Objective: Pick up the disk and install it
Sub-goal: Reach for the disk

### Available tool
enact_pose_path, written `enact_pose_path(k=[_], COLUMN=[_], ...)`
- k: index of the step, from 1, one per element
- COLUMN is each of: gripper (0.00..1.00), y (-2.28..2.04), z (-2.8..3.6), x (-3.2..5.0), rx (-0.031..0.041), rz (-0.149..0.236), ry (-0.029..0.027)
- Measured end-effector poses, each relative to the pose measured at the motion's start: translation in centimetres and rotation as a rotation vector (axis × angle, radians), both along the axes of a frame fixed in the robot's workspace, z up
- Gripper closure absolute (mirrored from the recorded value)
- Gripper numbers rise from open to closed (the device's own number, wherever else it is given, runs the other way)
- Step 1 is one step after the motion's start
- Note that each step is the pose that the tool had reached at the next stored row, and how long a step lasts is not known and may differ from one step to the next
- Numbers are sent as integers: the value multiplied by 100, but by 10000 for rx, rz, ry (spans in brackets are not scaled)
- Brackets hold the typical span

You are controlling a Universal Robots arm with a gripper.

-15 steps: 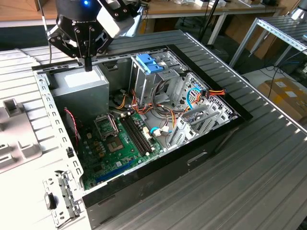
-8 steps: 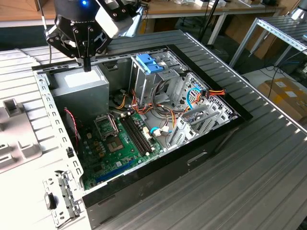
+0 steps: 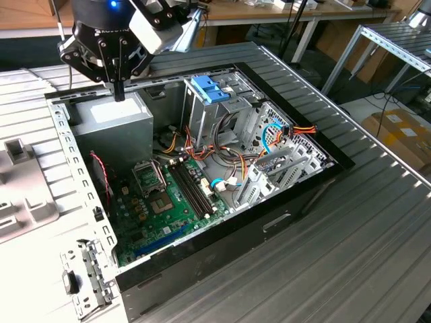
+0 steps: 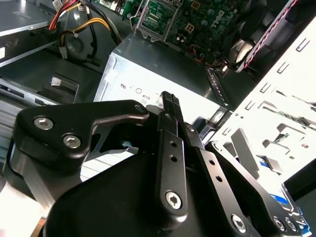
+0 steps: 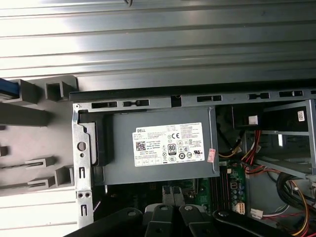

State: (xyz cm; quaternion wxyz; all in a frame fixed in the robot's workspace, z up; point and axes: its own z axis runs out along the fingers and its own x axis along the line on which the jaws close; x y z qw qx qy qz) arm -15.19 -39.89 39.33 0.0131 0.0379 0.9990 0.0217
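An open computer case lies flat on a ribbed bench. Inside it, in the far corner on the exterior view's left, sits the power supply. The tool hangs over its top face, and whether they touch cannot be told. Nearer the camera, the motherboard lies on the case floor. On the exterior view's right of the power supply stands the drive cage. Cables run between the cage and the motherboard. Outside the case, on the exterior view's left, rests a tray.
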Motion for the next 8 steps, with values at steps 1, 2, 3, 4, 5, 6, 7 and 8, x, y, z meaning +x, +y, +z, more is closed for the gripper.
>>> enact_pose_path(k=[1, 2, 3, 4, 5, 6, 7, 8], gripper=[89, 89, 89, 89, 89, 89, 89, 89], y=[0, 0, 0, 0, 0, 0, 0, 0], z=[0, 0, 0, 0, 0, 0, 0, 0], x=[-3, -7, -10, -13, -17, -20, -23, -26], rx=[-1, -1, -1, 0, -1, 0, 0, 0], rz=[0, 0, 0, 0, 0, 0, 0, 0], ry=[1, 1, 1, 0, 1, 0, 0, 0])
